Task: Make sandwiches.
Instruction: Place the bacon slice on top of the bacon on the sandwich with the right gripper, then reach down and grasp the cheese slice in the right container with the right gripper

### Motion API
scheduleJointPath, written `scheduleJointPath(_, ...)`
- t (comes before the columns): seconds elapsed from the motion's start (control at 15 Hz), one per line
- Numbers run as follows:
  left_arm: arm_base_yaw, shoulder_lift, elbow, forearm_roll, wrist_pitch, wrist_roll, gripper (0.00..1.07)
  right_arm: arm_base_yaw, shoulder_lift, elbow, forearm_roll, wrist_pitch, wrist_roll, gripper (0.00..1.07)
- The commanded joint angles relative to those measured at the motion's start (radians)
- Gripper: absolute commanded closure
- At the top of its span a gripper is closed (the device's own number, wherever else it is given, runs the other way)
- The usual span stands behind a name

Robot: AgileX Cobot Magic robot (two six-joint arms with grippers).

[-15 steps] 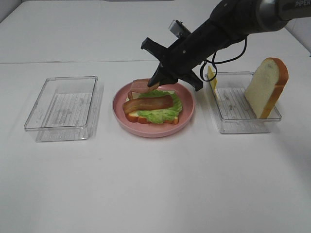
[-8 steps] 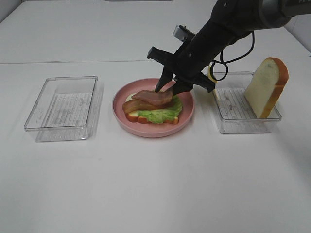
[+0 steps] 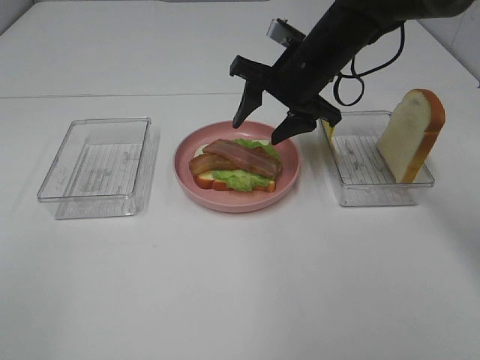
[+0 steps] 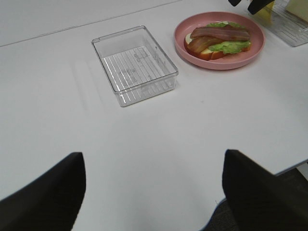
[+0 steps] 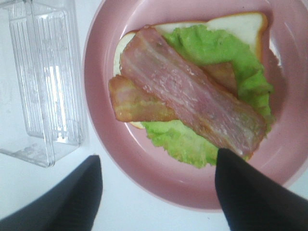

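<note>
Right gripper (image 3: 258, 132), black, on a black arm reaching in from the far right: jaws spread wide, nothing held. It hovers over the far side of the round pink plate (image 3: 289, 177), fingertips above the food and seemingly not touching it.

Sandwich stack (image 3: 236, 163) sits on the plate at table centre, open-faced. Bottom layer is a white bread slice with orange-brown crust (image 5: 240, 24). Green ruffled lettuce (image 5: 211, 48) lies on it. Two reddish-brown bacon strips are on top: the long strip (image 5: 192, 98) lies diagonally across the short strip (image 5: 137, 103), overlapping it.

Clear rectangular plastic tray (image 3: 375, 187) stands just right of the plate. In it a second white bread slice (image 3: 411, 133) stands on edge, leaning at the tray's right end. A yellow cheese slice (image 3: 327, 120) is at the tray's far-left corner, mostly hidden behind the gripper.

Second clear plastic tray (image 3: 97, 166) is left of the plate, apart from it.

Left gripper (image 4: 153, 154): two dark fingers wide apart, grasping nothing, over bare white table (image 3: 240, 285) near-left, well apart from the plate.
</note>
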Motion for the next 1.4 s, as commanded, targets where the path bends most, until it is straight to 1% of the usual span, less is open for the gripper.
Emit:
scheduleJointPath(0.07, 0.002, -0.023, 0.005, -0.004, -0.010, 0.001, 0.32, 0.001, -0.052, -0.007, -0.073, 0.063, -0.018, 0.43)
scheduleJointPath(0.2, 0.002, -0.023, 0.005, -0.004, -0.010, 0.001, 0.32, -0.001, -0.109, -0.007, -0.151, 0.113, -0.017, 0.43)
scheduleJointPath(0.27, 0.002, -0.023, 0.005, -0.004, -0.010, 0.001, 0.32, -0.011, -0.148, -0.010, -0.231, 0.155, 0.007, 0.44)
scheduleJointPath(0.33, 0.002, -0.023, 0.005, -0.004, -0.010, 0.001, 0.32, -0.012, -0.154, -0.013, -0.245, 0.171, 0.017, 0.44)
scheduleJointPath(0.4, 0.002, -0.023, 0.005, -0.004, -0.010, 0.001, 0.32, -0.026, -0.164, -0.058, -0.334, 0.253, 0.044, 0.46)
scheduleJointPath(0.53, 0.002, -0.023, 0.005, -0.004, -0.010, 0.001, 0.32, -0.025, -0.164, -0.119, -0.419, 0.308, 0.046, 0.48)
scheduleJointPath(0.8, 0.002, -0.023, 0.005, -0.004, -0.010, 0.001, 0.32, -0.025, -0.136, -0.220, -0.478, 0.341, 0.046, 0.49)
scheduleJointPath(1.0, 0.002, -0.023, 0.005, -0.004, -0.010, 0.001, 0.32, -0.026, -0.052, -0.315, -0.509, 0.388, 0.045, 0.50)
scheduleJointPath(1.13, 0.002, -0.023, 0.005, -0.004, -0.010, 0.001, 0.32, -0.033, 0.033, -0.395, -0.517, 0.401, 0.045, 0.50)
scheduleJointPath(1.2, 0.002, -0.023, 0.005, -0.004, -0.010, 0.000, 0.32, -0.042, 0.069, -0.424, -0.515, 0.408, 0.046, 0.50)
scheduleJointPath(1.4, 0.002, -0.023, 0.005, -0.004, -0.010, 0.000, 0.32, -0.096, 0.144, -0.478, -0.438, 0.408, 0.046, 0.50)
